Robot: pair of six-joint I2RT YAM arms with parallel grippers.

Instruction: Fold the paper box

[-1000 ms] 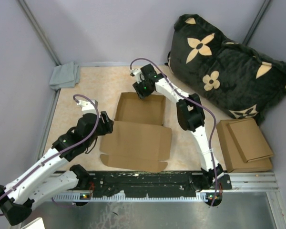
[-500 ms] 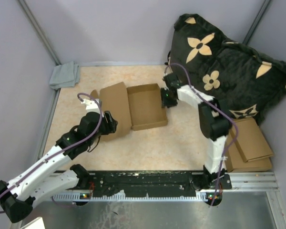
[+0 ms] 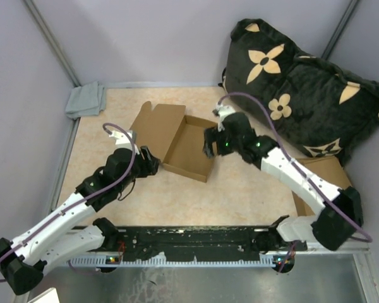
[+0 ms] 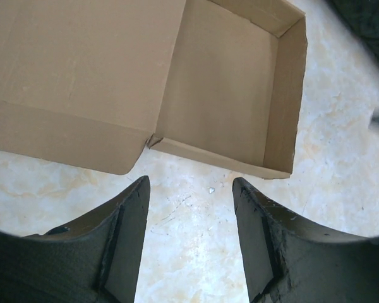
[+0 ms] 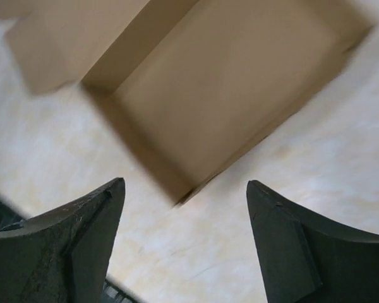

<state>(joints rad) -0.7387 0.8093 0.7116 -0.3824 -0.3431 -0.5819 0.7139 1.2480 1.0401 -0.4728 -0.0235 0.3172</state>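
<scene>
At far left of the table [image 3: 177, 202], by the back corner, a grey cloth [image 3: 85, 100] lies folded, well apart from everything else. Next over, the left tool [image 4: 189, 183] sits well above the table w/ both fingers spread wide & nothing btwn them, only bare table. It points at the near-left corner of the paper box [image 3: 186, 148], close but not touching it.

The box is mid-table, set at an angle. Its tray has walls standing on the sides visible, and the lid panel w/ end tabs is open and lies out to the left, towards the back.

Right tool [image 3: 210, 142] hangs at the tray's right wall. Wrist view is blurred but shows the fingers wide apart, empty, and the box beyond the tips. Can't tell whether it touches the wall.

Further right, a black cushion [image 3: 303, 88] w/ tan flower shapes leans in the back-right corner. A flat cardboard stack [image 3: 328, 189] lies at the table's right edge.
</scene>
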